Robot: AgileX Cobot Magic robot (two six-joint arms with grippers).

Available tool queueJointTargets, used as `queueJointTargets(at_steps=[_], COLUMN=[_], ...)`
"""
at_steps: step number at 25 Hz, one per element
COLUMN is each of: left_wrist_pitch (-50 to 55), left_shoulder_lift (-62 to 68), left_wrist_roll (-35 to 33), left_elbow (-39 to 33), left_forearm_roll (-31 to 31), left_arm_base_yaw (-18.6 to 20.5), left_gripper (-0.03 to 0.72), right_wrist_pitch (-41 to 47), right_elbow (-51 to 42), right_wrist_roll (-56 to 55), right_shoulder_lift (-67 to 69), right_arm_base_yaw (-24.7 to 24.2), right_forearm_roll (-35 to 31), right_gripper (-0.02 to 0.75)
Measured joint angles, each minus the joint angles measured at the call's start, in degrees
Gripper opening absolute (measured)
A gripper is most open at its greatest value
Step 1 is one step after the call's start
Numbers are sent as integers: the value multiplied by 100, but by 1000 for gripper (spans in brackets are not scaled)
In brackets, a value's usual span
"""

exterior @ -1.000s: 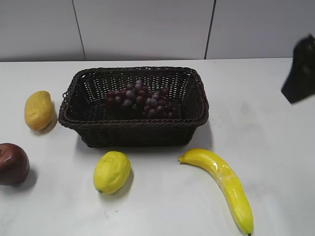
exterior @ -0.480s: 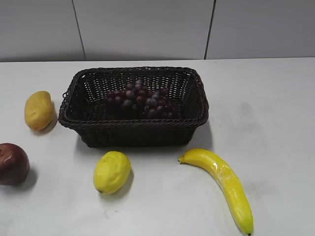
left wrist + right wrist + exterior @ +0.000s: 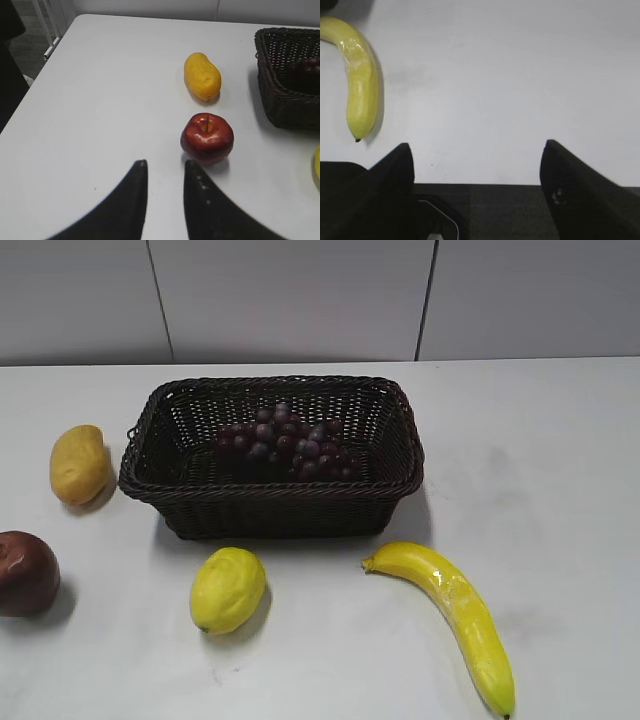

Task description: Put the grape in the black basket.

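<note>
The grape [image 3: 287, 443], a dark red-purple bunch, lies inside the black basket [image 3: 270, 490] at the table's middle back. In the left wrist view the basket's corner [image 3: 280, 97] shows at the right edge with a few grapes [image 3: 307, 65] inside. Neither gripper shows in the exterior view. My left gripper [image 3: 165, 164] is empty, its jaws a narrow gap apart, just short of the red apple. My right gripper [image 3: 477, 147] is wide open and empty over the table's front edge, right of the banana.
A yellow mango [image 3: 78, 463] lies left of the basket, a red apple [image 3: 26, 572] at the front left, a lemon [image 3: 228, 589] in front of the basket and a banana [image 3: 455, 612] at the front right. The apple [image 3: 207, 138] and mango [image 3: 202, 76] show in the left wrist view, the banana [image 3: 359, 75] in the right.
The dark shape of my right arm at the right edge of the exterior view one second ago has left the view. Nothing on the table has moved.
</note>
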State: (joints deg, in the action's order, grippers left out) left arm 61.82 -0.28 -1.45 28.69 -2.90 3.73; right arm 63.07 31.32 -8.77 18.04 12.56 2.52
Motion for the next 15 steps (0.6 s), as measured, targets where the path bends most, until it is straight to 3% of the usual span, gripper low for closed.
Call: queueJointTargets(at_steps=[7, 15], left_wrist_pitch=[0, 0], left_shoulder_lift=[0, 0], left_wrist_roll=[0, 0], left_elbow=[0, 0], left_forearm_roll=[0, 0], left_arm_base_yaw=[0, 0], left_gripper=[228, 228], right_wrist_pitch=[-202, -295], right_elbow=[-232, -274], right_wrist_roll=[11, 370], right_shoulder_lift=[-1330, -1814], right_arm_base_yaw=[-359, -990], right_forearm_roll=[16, 14], right_gripper=[593, 593])
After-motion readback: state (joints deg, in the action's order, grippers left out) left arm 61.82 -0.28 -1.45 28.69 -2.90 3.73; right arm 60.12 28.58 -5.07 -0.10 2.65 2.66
